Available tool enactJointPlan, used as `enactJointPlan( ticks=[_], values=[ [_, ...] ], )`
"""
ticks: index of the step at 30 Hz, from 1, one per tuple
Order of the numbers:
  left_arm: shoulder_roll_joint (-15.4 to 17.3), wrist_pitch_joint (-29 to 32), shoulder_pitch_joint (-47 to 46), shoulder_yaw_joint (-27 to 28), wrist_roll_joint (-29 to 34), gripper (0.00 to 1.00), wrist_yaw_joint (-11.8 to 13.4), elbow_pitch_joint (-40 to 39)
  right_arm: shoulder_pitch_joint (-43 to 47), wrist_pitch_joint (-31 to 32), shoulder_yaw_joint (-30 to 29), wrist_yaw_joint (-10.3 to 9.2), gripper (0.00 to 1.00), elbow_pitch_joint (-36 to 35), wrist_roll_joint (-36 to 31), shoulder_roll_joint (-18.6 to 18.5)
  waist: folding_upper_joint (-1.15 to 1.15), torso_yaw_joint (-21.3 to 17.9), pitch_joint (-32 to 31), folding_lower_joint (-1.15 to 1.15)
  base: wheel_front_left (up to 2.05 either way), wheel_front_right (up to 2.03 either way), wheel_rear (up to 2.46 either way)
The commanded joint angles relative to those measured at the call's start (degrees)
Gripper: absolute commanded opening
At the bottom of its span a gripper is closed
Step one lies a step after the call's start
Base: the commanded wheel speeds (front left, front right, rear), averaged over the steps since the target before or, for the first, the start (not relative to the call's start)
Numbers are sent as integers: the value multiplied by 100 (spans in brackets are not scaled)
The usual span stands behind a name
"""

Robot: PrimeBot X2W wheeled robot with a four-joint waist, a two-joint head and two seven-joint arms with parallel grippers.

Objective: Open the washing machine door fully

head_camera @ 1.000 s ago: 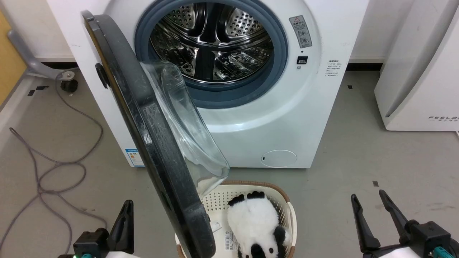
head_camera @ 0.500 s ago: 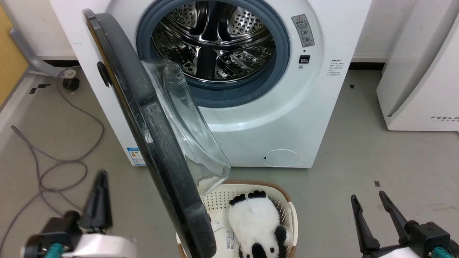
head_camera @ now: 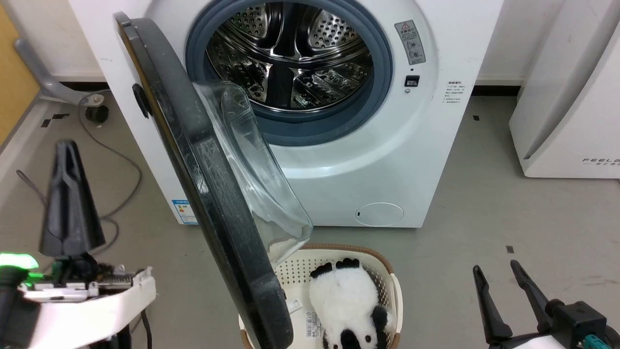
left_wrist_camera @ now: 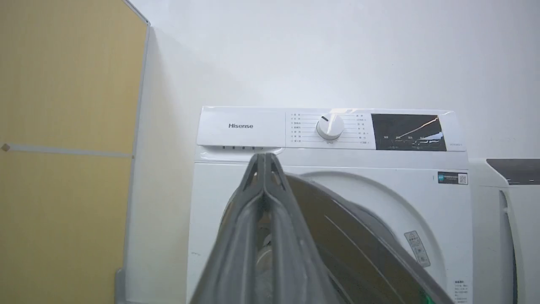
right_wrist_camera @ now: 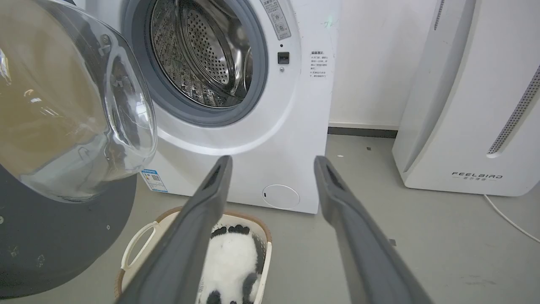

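Observation:
The washing machine point(head_camera: 387, 160) stands ahead with its steel drum exposed. Its black washing machine door point(head_camera: 193, 160) is hinged at the left and swung out toward me, nearly edge-on, its glass bowl point(head_camera: 252, 169) facing right. My left gripper point(head_camera: 68, 145) is raised to the left of the door's outer face, apart from it, fingers shut together. In the left wrist view the left gripper point(left_wrist_camera: 264, 157) points at the washing machine point(left_wrist_camera: 240, 126) above the door point(left_wrist_camera: 346, 245). My right gripper point(head_camera: 496, 267) is low at the right, open and empty. Between the right gripper's point(right_wrist_camera: 272, 159) fingers I see the washing machine point(right_wrist_camera: 295, 105), with the door point(right_wrist_camera: 42, 236) at the left.
A cream basket point(head_camera: 387, 271) holding a panda plush point(head_camera: 348, 300) sits on the floor under the door's free edge. A grey cable point(head_camera: 121, 165) loops on the floor at the left. A white FEELBIRD appliance point(head_camera: 571, 97) stands at the right, a yellow panel point(left_wrist_camera: 63, 126) at the left.
My left arm has swung up and to the left, fingers now high beside the door's outer face. The door and right gripper have kept their places; the camera shifted slightly.

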Motion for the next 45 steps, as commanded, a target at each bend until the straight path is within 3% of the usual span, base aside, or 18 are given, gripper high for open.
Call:
enactJointPlan(
  ticks=[1, 7, 13, 20, 25, 35, 45],
  values=[
    [22, -25, -179, -50, 6, 0, -67, -320, -39, -29, 2, 5, 100, 13, 19, 25, 0, -10, 4, 0, 0, 0, 0],
    [-7, 41, -350, -492, -87, 0, -260, -1023, -35, -24, 3, 5, 100, 38, 13, 25, 0, -33, -20, 0, 0, 0, 0],
    [21, 682, -252, -1479, -319, 0, -473, -1559, -7, 4, -12, 5, 100, 60, 7, 25, 0, -27, -45, 0, 0, 0, 0],
    [252, 1467, 72, -2790, -663, 0, -588, -1545, 14, 21, -28, 5, 100, 77, -16, 25, 0, 10, -77, 0, 0, 0, 0],
    [323, 1855, 485, -3317, -863, 0, -597, -1341, 24, 37, -29, 5, 100, 92, -24, 25, 0, 24, -102, 0, 0, 0, 0],
    [428, 2596, 1103, -3650, -1019, 0, -325, -546, 39, 82, -6, 5, 100, 126, -21, 25, 0, 40, -115, 0, 0, 0, 0],
    [319, 2154, 900, -3319, -556, 0, 201, 696, 62, 122, 18, 5, 100, 158, -29, 25, 0, -56, -143, 0, 0, 0, 0]
  ],
)
